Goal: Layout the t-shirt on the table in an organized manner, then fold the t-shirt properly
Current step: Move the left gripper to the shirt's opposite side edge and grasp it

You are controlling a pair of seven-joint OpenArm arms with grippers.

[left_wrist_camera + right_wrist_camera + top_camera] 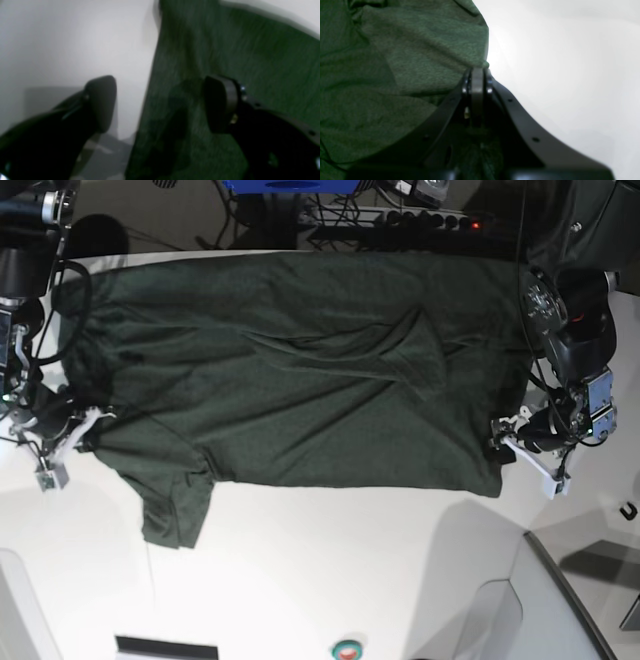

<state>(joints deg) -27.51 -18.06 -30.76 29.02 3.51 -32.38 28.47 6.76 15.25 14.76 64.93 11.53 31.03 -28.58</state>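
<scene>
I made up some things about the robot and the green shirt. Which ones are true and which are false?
1. The dark green short-sleeved t-shirt lies spread on the white table. True.
2. The left hand is shut on the shirt. False: its fingers stand wide open.
3. The right hand is pinched on the shirt's edge. True.
4. The shirt is folded into a neat square. False: it is spread out, one sleeve sticking out.

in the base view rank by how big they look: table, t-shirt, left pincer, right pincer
1. table
2. t-shirt
3. left pincer and right pincer: both small, look about alike, so unranked.
</scene>
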